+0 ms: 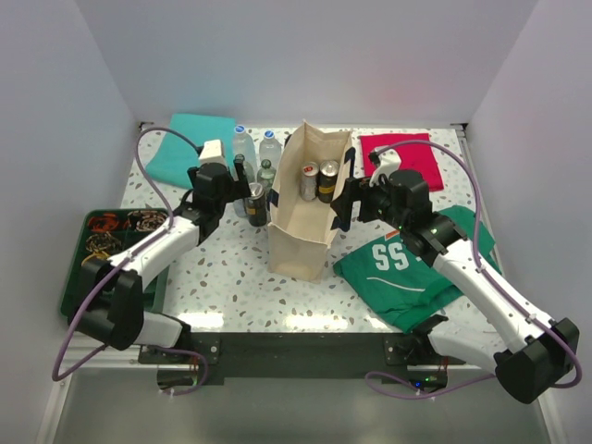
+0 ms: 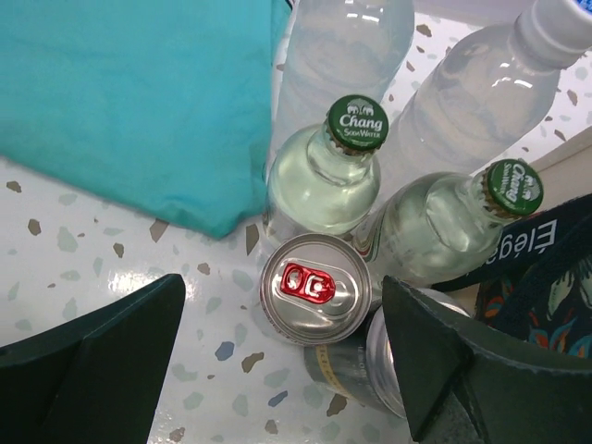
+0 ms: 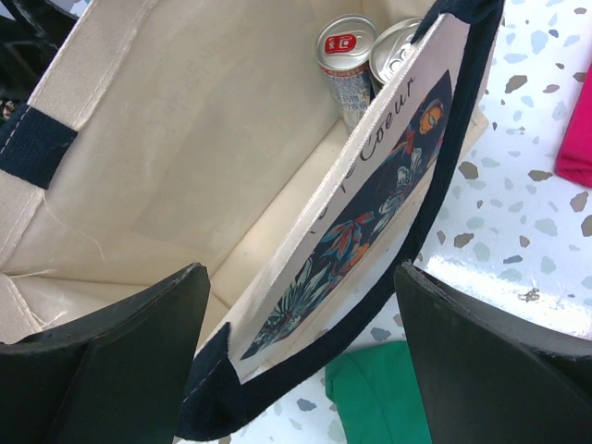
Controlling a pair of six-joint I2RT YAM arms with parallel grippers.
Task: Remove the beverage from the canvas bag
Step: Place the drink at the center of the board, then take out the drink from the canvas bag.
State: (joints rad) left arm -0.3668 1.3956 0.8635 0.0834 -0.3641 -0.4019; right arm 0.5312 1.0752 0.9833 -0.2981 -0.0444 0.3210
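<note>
The canvas bag (image 1: pixel 301 231) stands upright mid-table, mouth open, with two beverage cans (image 1: pixel 309 180) (image 1: pixel 327 179) at its far end. In the right wrist view those cans (image 3: pixel 345 54) (image 3: pixel 396 48) stand on the bag's floor (image 3: pixel 176 185). My right gripper (image 3: pixel 301 287) (image 1: pixel 345 202) is open and straddles the bag's right wall and navy strap (image 3: pixel 462 111) without pinching them. My left gripper (image 2: pixel 282 305) (image 1: pixel 245 194) is open outside the bag's left side. A red-tabbed can (image 2: pixel 314 289) stands between its fingers, untouched. A second can (image 2: pixel 384 356) sits partly under its right finger.
Two green-capped glass bottles (image 2: pixel 356 125) (image 2: pixel 513 185) and two clear plastic bottles (image 2: pixel 342 46) (image 2: pixel 490 83) crowd behind the outside cans. A teal cloth (image 1: pixel 190 148) lies back left, a red cloth (image 1: pixel 407 157) back right, a green jersey (image 1: pixel 416 264) front right, and a dark green tray (image 1: pixel 79 277) far left.
</note>
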